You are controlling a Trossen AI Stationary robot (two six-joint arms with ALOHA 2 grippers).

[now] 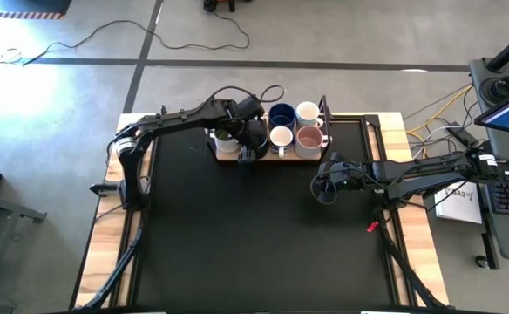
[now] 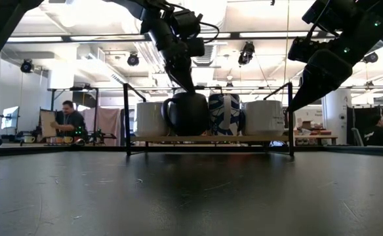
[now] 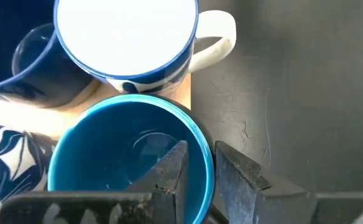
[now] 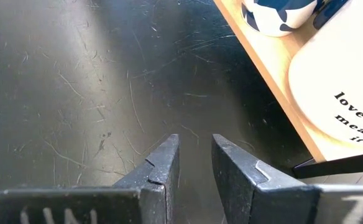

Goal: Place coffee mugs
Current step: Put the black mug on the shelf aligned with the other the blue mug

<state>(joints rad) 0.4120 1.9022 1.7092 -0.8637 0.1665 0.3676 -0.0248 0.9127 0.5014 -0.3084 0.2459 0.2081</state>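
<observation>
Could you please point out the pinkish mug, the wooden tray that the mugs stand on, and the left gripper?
pinkish mug (image 1: 310, 137): high view, on its inside.
wooden tray (image 4: 275, 76): right wrist view, on its bare edge.
left gripper (image 3: 199, 169): left wrist view, midway between its fingertips, astride a blue mug's rim.

Your robot's two dark arms, jointed and trailing black cables, end in the left gripper (image 3: 197, 171) and the right gripper (image 4: 194, 165), each with two wedge-shaped, scuffed, notched fingers.
</observation>
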